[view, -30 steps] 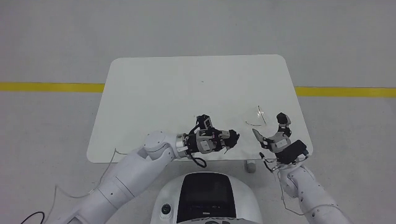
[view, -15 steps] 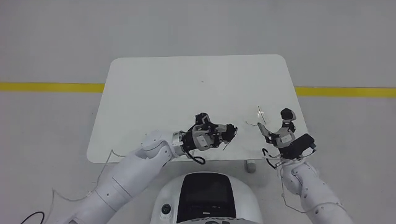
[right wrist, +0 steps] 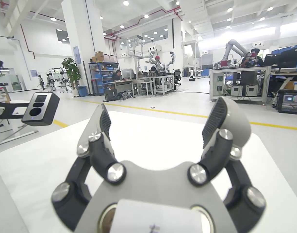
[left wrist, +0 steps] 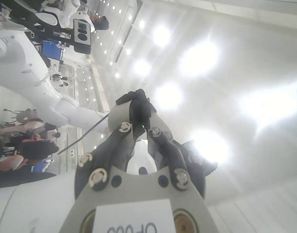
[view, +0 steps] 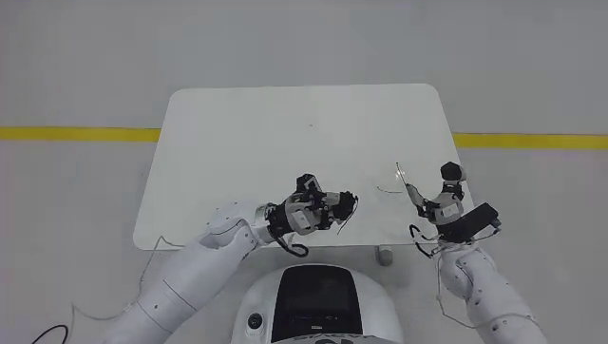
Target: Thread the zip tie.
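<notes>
**Left wrist view.** The left gripper (left wrist: 138,103) has its fingers pressed together on the dark end of a black zip tie (left wrist: 83,134). The thin strap runs out free to one side of the fingers, with nothing supporting it. Whether the clamped end is the head or the tail cannot be told. The camera looks up toward the ceiling lights.

**Top view.** The left gripper is above the near edge of the white table (view: 285,135), towards that edge's middle. The right gripper (view: 432,187) is over the table's near right corner, well apart from the left. Just beside it, a thin dark strip (view: 403,177) lies on the table and may be a second tie.

**Right wrist view.** The right gripper's ribbed pads (right wrist: 212,118) stand wide apart and hold nothing. They point out across the table top.

**Hazards, as judged.**
- The free strap is light and springy, so any swing of the left arm could whip its tip off line and make it miss the head's slot.
- If the fingers cover the head, the slot may be blocked.
- A grip on so thin a part could let the tie twist or slide between the pads.
- The right gripper, if it closes carelessly, could nudge the dark strip over the table's right edge, or pinch the strap at an angle and kink it.
</notes>
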